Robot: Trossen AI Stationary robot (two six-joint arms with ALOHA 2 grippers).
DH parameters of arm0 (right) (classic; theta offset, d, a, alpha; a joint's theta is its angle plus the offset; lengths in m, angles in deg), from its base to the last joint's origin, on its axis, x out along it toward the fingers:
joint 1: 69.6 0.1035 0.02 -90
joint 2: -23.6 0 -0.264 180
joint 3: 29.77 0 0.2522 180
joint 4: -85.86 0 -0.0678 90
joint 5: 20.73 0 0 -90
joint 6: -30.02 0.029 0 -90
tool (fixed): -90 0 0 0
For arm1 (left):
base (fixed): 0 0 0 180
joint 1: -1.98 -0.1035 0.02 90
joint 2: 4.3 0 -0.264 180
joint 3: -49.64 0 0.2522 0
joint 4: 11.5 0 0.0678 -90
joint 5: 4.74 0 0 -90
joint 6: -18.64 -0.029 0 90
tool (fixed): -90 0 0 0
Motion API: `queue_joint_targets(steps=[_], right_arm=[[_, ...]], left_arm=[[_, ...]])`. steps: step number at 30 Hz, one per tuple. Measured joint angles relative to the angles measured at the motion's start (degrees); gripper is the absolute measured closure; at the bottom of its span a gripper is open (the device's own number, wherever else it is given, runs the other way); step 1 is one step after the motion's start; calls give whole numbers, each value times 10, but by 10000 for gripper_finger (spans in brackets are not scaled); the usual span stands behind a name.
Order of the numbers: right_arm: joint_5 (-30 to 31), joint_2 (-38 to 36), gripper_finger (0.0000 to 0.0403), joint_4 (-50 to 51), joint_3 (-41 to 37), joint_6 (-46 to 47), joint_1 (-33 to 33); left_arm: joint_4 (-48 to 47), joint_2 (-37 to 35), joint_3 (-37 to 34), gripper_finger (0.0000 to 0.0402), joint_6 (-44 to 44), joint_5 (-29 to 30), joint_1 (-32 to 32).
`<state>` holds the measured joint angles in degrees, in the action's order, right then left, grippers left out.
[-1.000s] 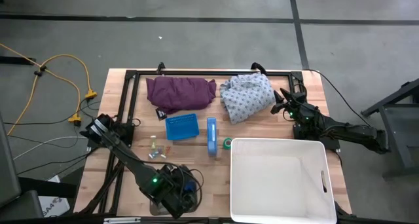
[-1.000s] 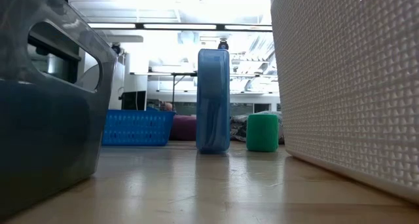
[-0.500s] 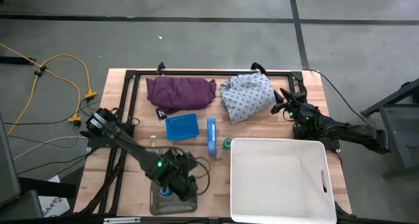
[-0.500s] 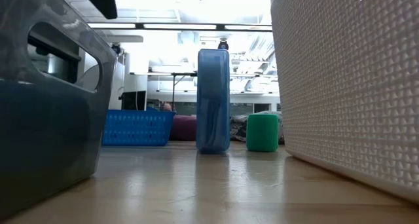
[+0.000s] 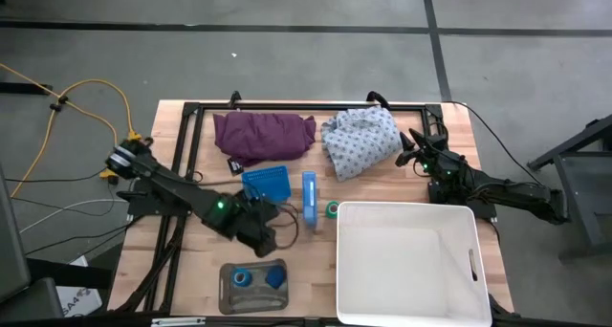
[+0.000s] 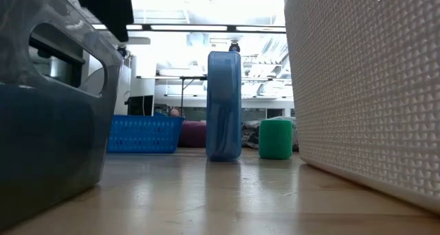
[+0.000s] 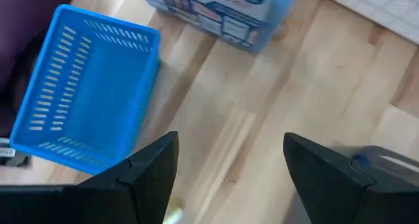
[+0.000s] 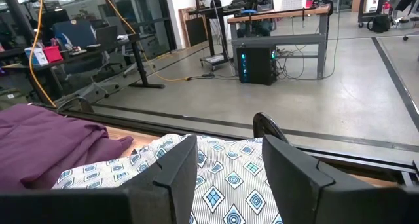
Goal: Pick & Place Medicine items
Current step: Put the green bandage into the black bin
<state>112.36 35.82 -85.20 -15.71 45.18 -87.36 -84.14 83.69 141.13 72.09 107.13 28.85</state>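
Two medicine items already lie in the clear grey tray (image 5: 229,291) at the near edge of your tabletop (image 5: 397,188): the blue tape-like roll (image 5: 243,276) and, just beside it, the small blue block (image 5: 274,278). Your left gripper (image 5: 263,233) hangs over bare wood between that tray and the blue basket (image 5: 265,185), its fingers (image 7: 147,175) spread well apart with nothing between them. From the left wrist view you can see the basket, empty, off to one side, and the tall blue box (image 7: 219,11) farther ahead, with a corner of the grey tray beyond one finger.

On the high view the blue box (image 5: 309,198) sits just beside the basket, and the green roll (image 5: 332,209) stands next to it, close to the corner of the large white bin (image 5: 406,262). In the low view the same box (image 6: 224,106) stands upright with the green roll (image 6: 276,139) beside it, apart from it. The tiny pale vial-like pieces are under your left arm and cannot be made out.

Your right gripper (image 5: 413,153) waits at the far right of the tabletop, next to the patterned cloth (image 5: 360,141); its fingers (image 8: 170,175) stand apart and empty. A purple cloth (image 5: 262,136) lies left of the patterned one.
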Motion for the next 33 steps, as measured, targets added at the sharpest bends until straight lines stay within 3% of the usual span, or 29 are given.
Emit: queue_joint_targets(steps=[3, 10, 16, 20, 23, 33], right_arm=[[0, 0, 243, 0, 0, 0, 0], [0, 0, 243, 0, 0, 0, 0], [0, 0, 243, 0, 0, 0, 0], [0, 0, 243, 0, 0, 0, 0], [0, 0, 243, 0, 0, 0, 0], [0, 0, 243, 0, 0, 0, 0]], left_arm=[[36, -54, -65, 136, -43, -9, -25], [145, -173, -180, 136, -259, -52, -100], [206, -244, -246, 136, -345, -102, -200], [257, -263, -270, 136, -463, -174, -259], [274, -265, -271, 136, -503, -213, -292], [281, -264, -271, 136, -568, -236, -343]])
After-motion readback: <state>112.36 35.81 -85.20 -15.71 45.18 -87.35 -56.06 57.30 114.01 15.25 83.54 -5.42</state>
